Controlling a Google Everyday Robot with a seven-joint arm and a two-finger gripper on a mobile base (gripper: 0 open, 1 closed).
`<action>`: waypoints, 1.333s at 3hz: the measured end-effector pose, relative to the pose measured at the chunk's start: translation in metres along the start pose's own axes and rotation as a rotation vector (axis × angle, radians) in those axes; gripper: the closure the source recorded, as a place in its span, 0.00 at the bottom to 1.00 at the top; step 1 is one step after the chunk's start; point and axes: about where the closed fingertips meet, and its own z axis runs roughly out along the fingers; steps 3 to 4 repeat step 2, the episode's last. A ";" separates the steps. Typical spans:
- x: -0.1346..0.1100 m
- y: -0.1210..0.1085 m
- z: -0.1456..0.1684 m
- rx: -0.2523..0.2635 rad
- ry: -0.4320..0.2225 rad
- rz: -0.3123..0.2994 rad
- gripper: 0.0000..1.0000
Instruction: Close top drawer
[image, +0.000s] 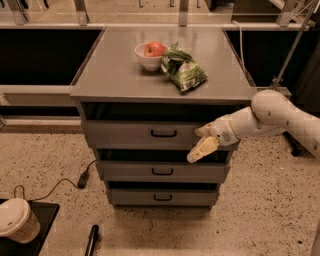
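Standing spread, the jaws perhaps touch the right end of the top drawer (135, 134).

I've got the gripper (200, 141) right at the top drawer (125, 134) front, 3 o'clock from its handle (164, 133), fingers spread, drawer sticking out.

Speckled terrazzo floor (45, 160), dim warm light. Grey metal cabinet (100, 172) in the centre, flat surface (115, 75) on top. Dark bays (40, 55) on either side of it. Black cable (52, 188) on the floor, left. Lidded paper cup (17, 225) on black mat (46, 212), bottom-left. Gripper (200, 141) at the cabinet front, right side, jaws apart.
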 end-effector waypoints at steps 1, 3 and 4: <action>-0.001 -0.003 -0.001 0.028 -0.025 0.025 0.00; -0.001 -0.003 -0.001 0.028 -0.025 0.025 0.00; -0.001 -0.003 -0.001 0.028 -0.025 0.025 0.00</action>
